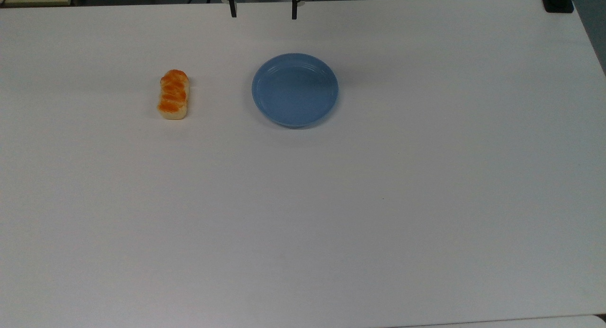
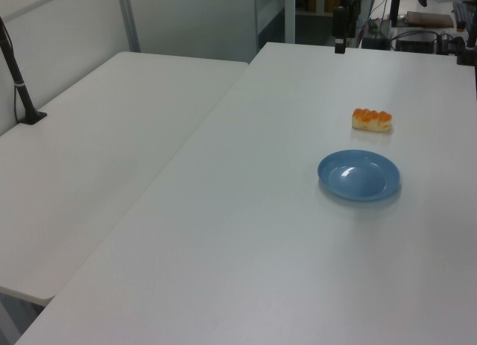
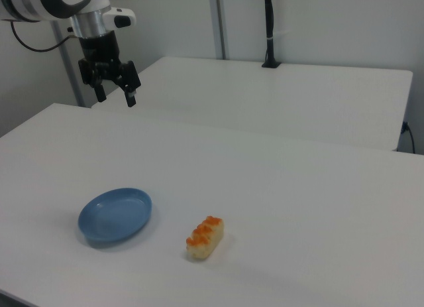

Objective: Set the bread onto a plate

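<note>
Bread [image 1: 173, 94]: small loaf, cream sides, glossy orange-brown ridged top, lying flat on white counter [image 1: 303, 214], long axis running top-to-bottom in top view. Plate [image 1: 295, 90]: round, shallow, blue, raised rim, upright, empty, well apart on top view's right of bread.

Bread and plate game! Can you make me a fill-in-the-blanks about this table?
1. The plate is the colour ____.
2. In the top view, the bread lies to the ____ of the plate.
3. The robot's hand hangs above the table with its fingers ____.
4. The plate has ____ on it.

Missing words: blue; left; open; nothing
</note>
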Controlling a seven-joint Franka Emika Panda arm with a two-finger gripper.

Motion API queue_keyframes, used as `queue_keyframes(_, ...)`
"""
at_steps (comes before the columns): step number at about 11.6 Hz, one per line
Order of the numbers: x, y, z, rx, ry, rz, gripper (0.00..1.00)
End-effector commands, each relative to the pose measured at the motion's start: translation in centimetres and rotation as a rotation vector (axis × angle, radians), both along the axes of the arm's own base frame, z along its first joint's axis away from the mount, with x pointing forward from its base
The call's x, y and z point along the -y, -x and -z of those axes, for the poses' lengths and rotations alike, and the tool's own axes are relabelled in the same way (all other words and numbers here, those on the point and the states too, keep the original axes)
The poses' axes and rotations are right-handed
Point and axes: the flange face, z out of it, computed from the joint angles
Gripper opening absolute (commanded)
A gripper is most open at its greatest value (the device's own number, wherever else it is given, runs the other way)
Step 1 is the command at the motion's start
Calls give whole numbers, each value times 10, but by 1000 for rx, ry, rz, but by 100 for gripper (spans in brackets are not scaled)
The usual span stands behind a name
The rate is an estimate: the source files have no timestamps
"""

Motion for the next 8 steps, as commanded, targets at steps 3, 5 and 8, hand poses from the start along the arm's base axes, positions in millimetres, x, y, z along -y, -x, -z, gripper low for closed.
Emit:
queue_keyframes(3, 2, 4, -8, 9, -12, 27, 100)
queue_keyframes(5, 4, 4, -7, 9, -12, 27, 100)
queue_keyframes(8, 25, 7, -8, 14, -10, 54, 100)
